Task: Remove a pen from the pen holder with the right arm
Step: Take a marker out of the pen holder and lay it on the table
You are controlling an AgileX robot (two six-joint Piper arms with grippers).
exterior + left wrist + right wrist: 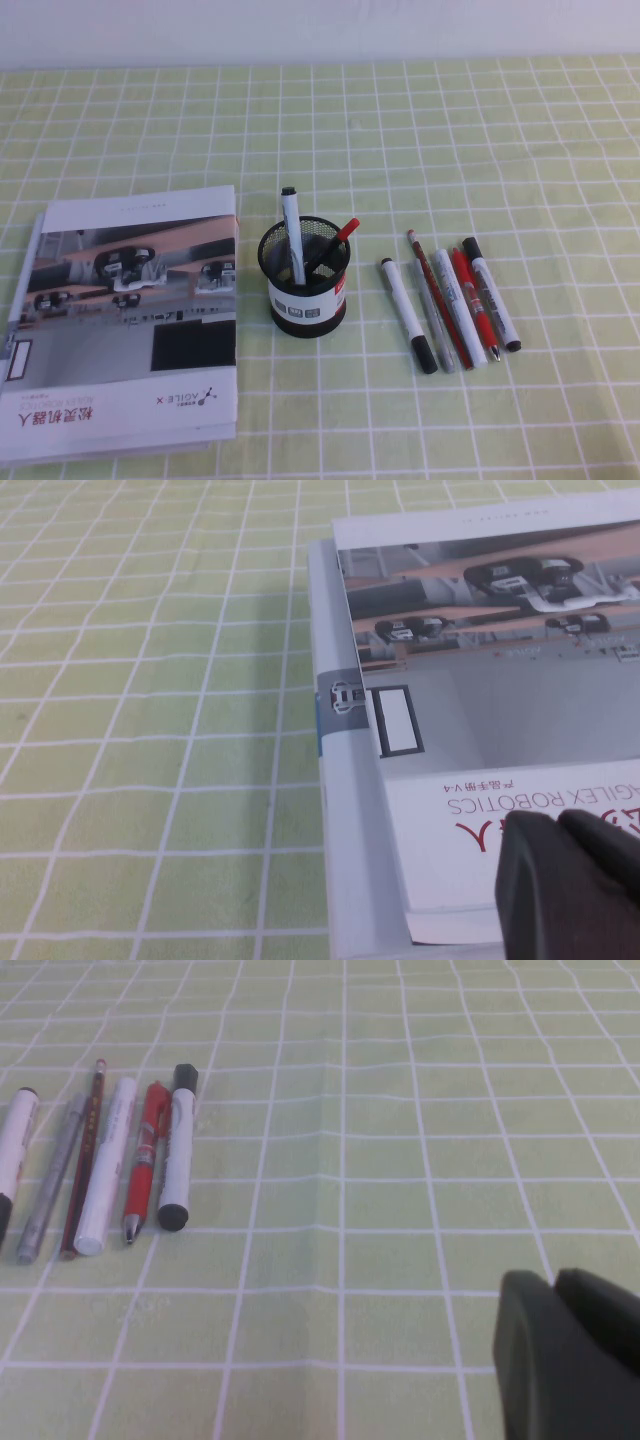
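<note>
Green-checked bench [500,120]: black mesh pen holder [304,290], white marker [293,230] inside, out of my right claw's [553,1282] sight. That claw is pressed together near loose pens [110,1165]. Left claw [556,822] is pressed together over booklet [480,710].

Booklet [130,330] left of pen holder [305,300]; loose pens [450,300] right.

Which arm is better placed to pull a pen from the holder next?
Likely right. The right gripper, shut, hovers over the tablecloth beside the loose pens, which lie just right of the pen holder. The left gripper, shut, sits over the booklet, left of the holder.
</note>
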